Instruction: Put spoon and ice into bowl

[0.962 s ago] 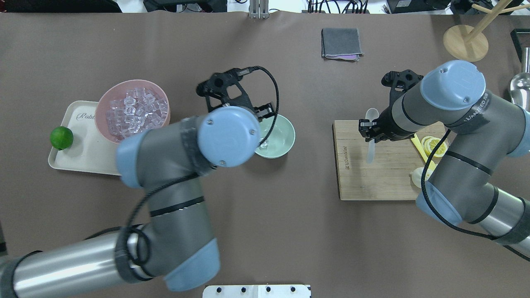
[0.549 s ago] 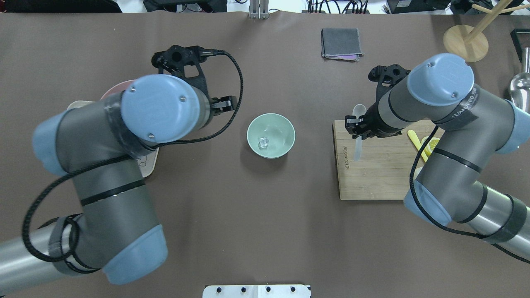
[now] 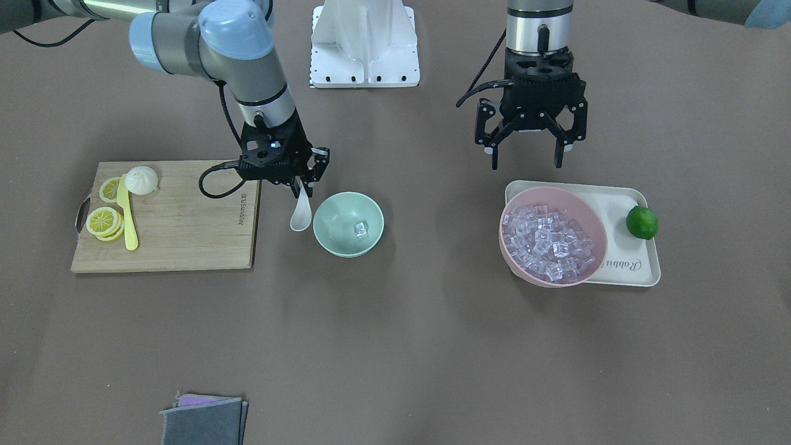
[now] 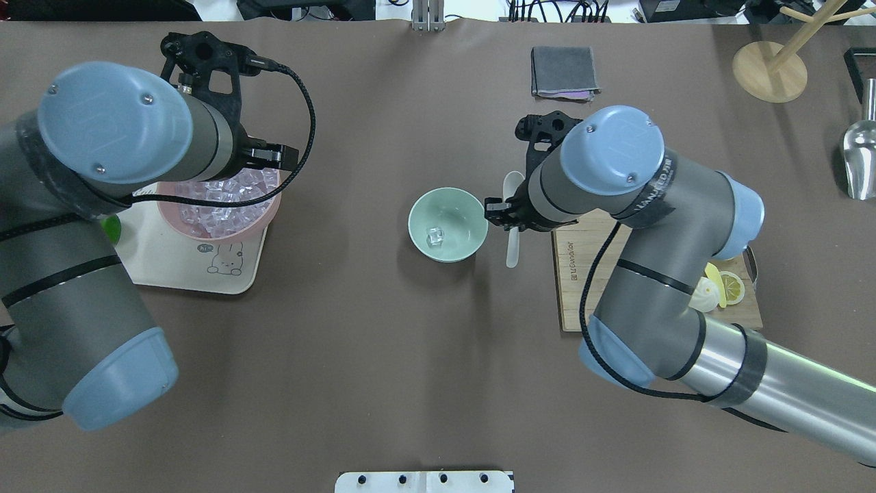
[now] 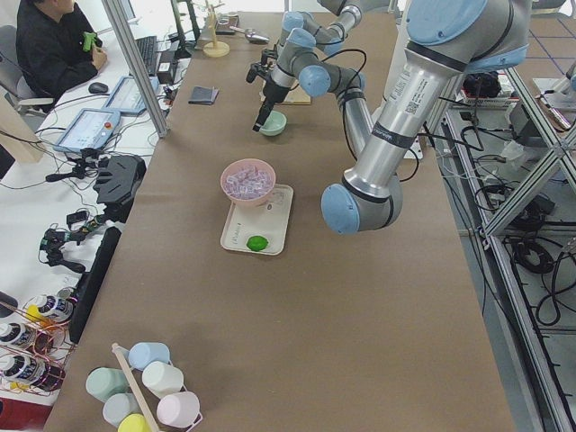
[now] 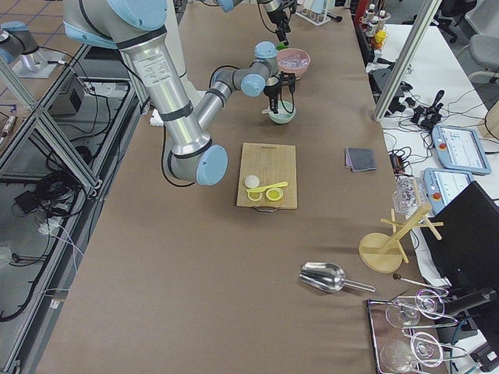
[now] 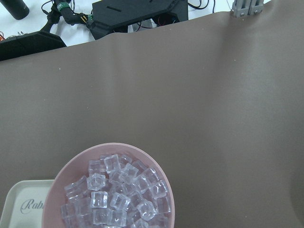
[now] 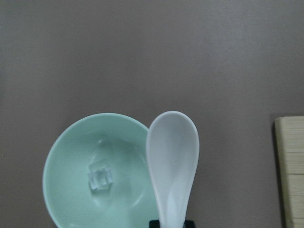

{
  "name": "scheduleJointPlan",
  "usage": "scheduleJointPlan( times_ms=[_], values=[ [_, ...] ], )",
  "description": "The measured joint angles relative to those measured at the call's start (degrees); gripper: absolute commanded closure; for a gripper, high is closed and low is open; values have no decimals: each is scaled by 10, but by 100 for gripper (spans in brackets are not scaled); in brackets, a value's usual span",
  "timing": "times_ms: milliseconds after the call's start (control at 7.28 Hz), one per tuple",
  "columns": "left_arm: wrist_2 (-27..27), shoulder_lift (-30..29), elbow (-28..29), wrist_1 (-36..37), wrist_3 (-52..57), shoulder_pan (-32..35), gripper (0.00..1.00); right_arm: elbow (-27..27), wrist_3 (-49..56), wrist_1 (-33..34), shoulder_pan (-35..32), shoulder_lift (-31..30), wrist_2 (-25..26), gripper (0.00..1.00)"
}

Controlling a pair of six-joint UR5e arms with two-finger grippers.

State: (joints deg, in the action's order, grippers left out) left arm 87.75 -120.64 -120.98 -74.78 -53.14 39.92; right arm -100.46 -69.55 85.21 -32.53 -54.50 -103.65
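Note:
The mint-green bowl [image 4: 447, 224] [image 3: 348, 224] stands mid-table with one clear ice cube [image 4: 435, 237] [image 3: 359, 229] [image 8: 100, 179] inside. My right gripper [image 3: 303, 185] [image 4: 505, 211] is shut on the handle of the white spoon [image 3: 301, 213] [image 4: 512, 186] [image 8: 172, 152]. It holds the spoon in the air just beside the bowl's rim, on the cutting-board side. In the right wrist view the scoop overlaps the rim. My left gripper [image 3: 526, 157] [image 4: 265, 157] is open and empty. It hovers over the near edge of the pink bowl [image 3: 519, 267] [image 4: 220, 234] [image 7: 114, 145], which is full of ice cubes.
The pink bowl sits on a cream tray [image 3: 624, 272] [image 4: 178, 274] with a lime [image 3: 642, 222]. A wooden cutting board [image 3: 185, 241] [image 4: 595, 287] carries a yellow knife [image 3: 126, 216], lemon slices [image 3: 103, 220] and a bun [image 3: 142, 180]. A grey cloth [image 4: 564, 71], wooden stand [image 4: 769, 71] and metal scoop [image 4: 859, 161] lie farther off.
My left arm swung away from the green bowl to above the pink bowl, leaving the cube inside. My right arm carried the spoon from over the cutting board to beside the green bowl.

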Motion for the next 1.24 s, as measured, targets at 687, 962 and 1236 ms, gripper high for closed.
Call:
scheduleJointPlan(
  times_ms=[687, 962, 1236],
  values=[
    [12, 15, 3, 0, 6, 50, 2, 104, -21, 1, 28, 93, 6, 0],
    [16, 16, 6, 0, 6, 54, 2, 106, -22, 10, 32, 92, 0, 0],
    [22, 15, 9, 0, 7, 59, 2, 79, 6, 62, 13, 91, -12, 0]
  ],
)
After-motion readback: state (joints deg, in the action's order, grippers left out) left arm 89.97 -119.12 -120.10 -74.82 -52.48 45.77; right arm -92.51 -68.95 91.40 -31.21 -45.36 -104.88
